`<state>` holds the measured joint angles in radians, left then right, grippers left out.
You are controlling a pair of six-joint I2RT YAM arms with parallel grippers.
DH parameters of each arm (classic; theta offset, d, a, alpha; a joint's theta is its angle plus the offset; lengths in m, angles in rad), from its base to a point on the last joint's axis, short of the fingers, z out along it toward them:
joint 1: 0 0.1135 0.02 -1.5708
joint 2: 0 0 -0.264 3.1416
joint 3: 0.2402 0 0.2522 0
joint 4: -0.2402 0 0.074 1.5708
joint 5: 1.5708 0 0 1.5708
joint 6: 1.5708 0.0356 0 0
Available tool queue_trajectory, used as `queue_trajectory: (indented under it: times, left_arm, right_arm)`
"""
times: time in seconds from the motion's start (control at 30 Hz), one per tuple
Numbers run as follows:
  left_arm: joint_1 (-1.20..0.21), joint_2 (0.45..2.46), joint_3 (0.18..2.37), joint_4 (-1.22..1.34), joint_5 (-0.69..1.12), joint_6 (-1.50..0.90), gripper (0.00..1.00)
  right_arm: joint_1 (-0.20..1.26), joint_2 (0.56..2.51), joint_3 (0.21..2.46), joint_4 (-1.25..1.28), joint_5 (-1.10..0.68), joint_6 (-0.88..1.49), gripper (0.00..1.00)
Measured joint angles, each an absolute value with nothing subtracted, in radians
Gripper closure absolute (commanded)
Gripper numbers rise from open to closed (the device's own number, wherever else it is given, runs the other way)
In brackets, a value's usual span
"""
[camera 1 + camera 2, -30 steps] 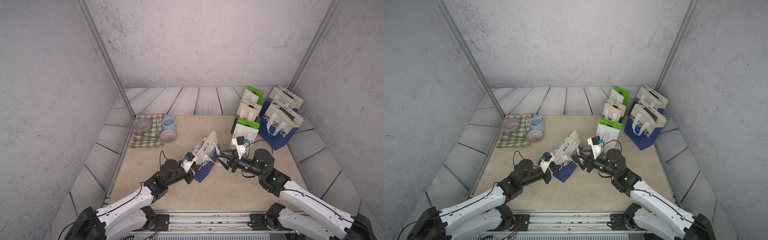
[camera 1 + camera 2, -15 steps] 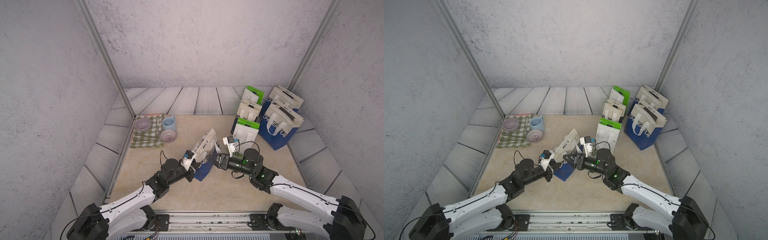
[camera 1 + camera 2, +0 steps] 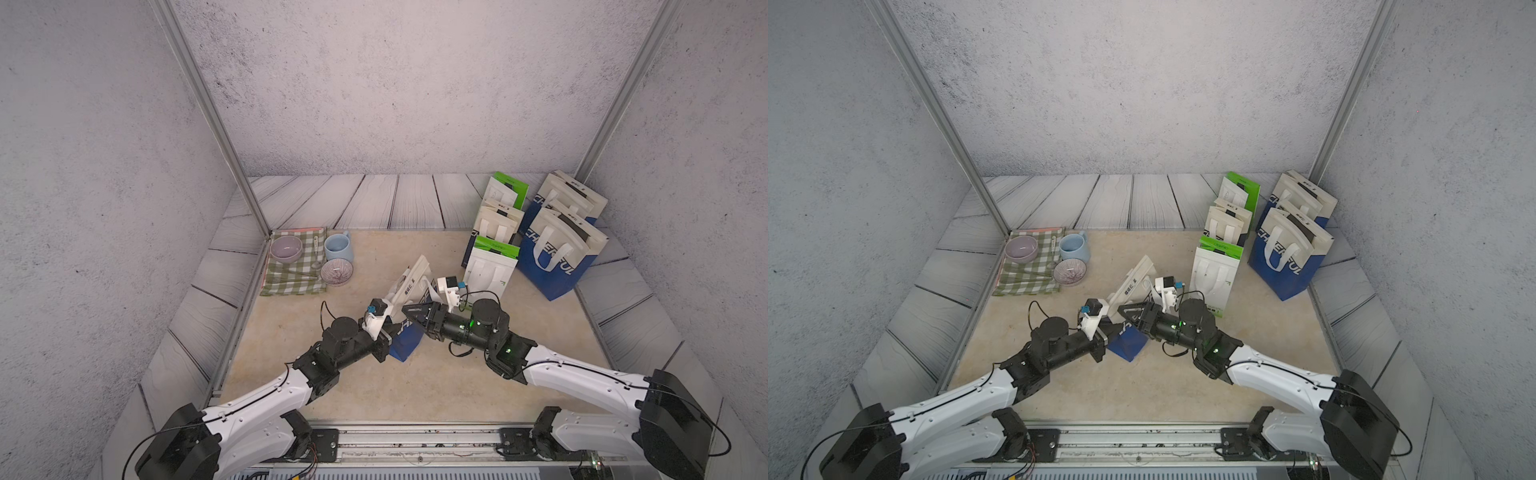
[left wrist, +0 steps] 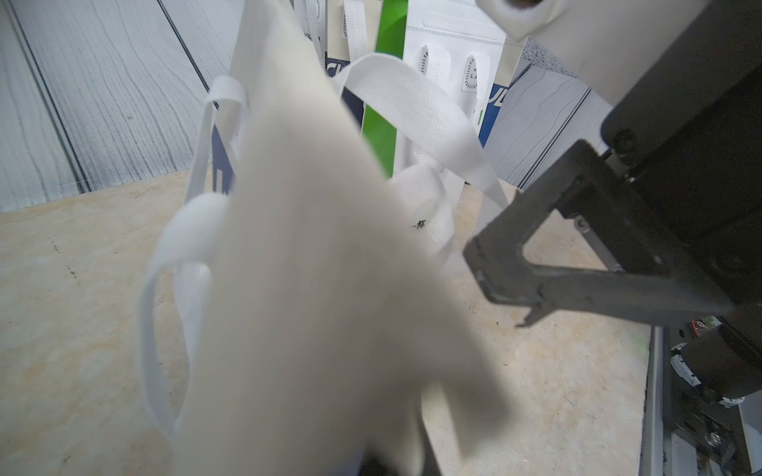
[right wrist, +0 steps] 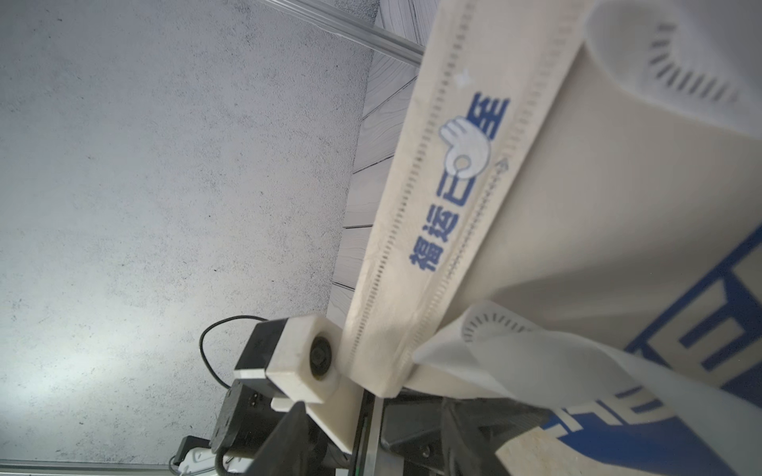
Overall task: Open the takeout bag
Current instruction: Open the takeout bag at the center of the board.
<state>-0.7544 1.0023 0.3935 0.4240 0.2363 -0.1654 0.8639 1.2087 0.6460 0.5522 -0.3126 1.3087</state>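
left arm is stretched low and forward over the beige tabletop [image 3: 340,395], left gripper [image 3: 391,328] clamped on an edge of the white-and-blue fabric takeout bag [image 3: 411,278], which is held tilted mid-table. right arm is reached in opposite, right gripper [image 3: 409,311] jaws apart, just beside the bag.

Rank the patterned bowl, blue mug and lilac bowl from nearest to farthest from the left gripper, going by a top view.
1. Patterned bowl, at the checked cloth's near corner.
2. Blue mug, just behind that bowl.
3. Lilac bowl, on the cloth's far side, farthest from the left gripper clamping the takeout bag.
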Motion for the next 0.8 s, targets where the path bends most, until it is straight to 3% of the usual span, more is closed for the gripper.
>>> queue_trajectory:
  times: [0.47,0.8]
  left_arm:
    - [-0.755,1.016,0.393,0.447,0.233,-0.162,1.0]
    - [-0.754,1.022,0.393,0.457,0.233,-0.162,1.0]
  right_arm:
    - [0.884,1.294,0.676,0.669,-0.294,1.507,0.48]
    - [0.885,1.321,0.68,0.714,-0.284,1.604,0.61]
